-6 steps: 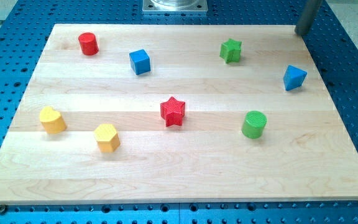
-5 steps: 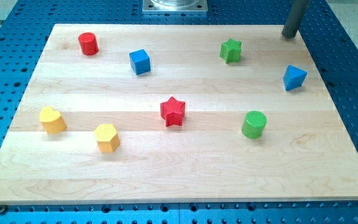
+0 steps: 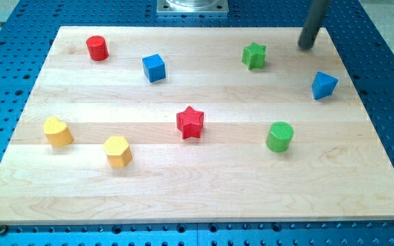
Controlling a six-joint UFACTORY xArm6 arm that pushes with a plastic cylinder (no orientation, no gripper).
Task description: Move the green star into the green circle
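Green star (image 3: 254, 55): sitting flat on the wooden board (image 3: 204, 184), in the upper part of the view's right half, touching nothing.

Green circle (image 3: 279, 137): a short upright cylinder, standing well below the star and slightly toward the view's right; a broad band of bare wood is lying between the two.

Tip (image 3: 306, 46): the lower end of the dark rod, resting over the board near its top edge, to the view's right of the green star and a little above it, apart from it. The rod is slanting up out of the view's top. It is carrying no jaws, so nothing is being gripped, and the tip is touching no block.

Blue block (image 3: 323, 85): wedge-like or triangular in shape, sitting near the board's right edge, below the tip and to the right of the green star.

Red star (image 3: 190, 122): lying near the board's middle, to the left of the green circle.

Blue cube (image 3: 154, 67): sitting in the upper left-centre.

Red cylinder (image 3: 97, 48): standing near the top left corner.

Yellow heart-like block (image 3: 57, 131): lying by the left edge.

Yellow hexagonal block (image 3: 117, 151): sitting just to its right and slightly lower.

Blue perforated table (image 3: 5, 68): surrounding the board on all sides.
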